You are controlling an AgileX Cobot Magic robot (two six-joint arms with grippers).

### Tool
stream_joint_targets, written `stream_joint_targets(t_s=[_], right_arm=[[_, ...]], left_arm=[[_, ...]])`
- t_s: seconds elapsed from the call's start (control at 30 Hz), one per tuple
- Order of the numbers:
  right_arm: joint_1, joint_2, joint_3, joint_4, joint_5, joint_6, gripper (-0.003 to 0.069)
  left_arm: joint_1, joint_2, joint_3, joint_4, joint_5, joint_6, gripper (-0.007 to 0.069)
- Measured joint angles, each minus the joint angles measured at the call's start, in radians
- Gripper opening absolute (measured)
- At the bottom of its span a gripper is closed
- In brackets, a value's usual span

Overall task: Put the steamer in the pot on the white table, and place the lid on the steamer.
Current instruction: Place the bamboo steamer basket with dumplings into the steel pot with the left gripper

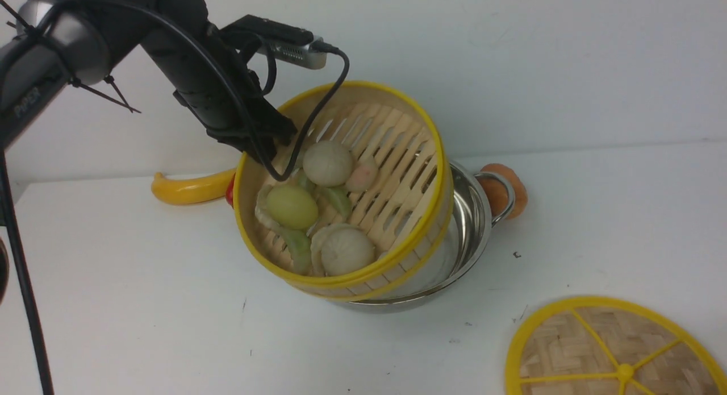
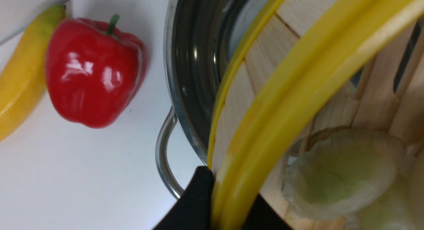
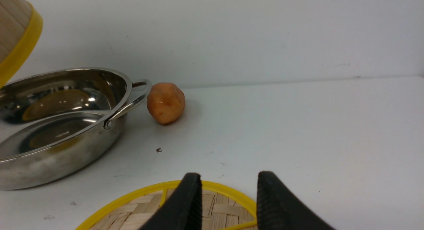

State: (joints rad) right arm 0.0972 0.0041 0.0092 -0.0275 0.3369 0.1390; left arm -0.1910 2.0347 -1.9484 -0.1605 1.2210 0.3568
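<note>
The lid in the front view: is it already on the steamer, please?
No, the lid lies flat on the table, well apart from the steamer tilted over the pot.

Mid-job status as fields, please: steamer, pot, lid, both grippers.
steamer: tilted, raised over the pot, food inside, not seated
pot: on the white table, nothing visible inside
lid: flat on the table, front right
left gripper: shut on the steamer's rim
right gripper: part open, raised short of the lid, holding nothing
</note>
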Motion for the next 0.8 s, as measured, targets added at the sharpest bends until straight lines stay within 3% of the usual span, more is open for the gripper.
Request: stream_joint_targets(t_s=[0.43,0.8], right_arm=[[0.000,0.000,0.000,0.000,0.000,0.000,0.0249],[0.000,0.000,0.000,0.000,0.000,0.000,0.0249]], left_arm=[[-0.009,-0.202,0.180,-0.007,-0.003,0.008,0.0030],[-0.080,-0.396,0.435,0.002,-0.003,-0.020,0.0030]])
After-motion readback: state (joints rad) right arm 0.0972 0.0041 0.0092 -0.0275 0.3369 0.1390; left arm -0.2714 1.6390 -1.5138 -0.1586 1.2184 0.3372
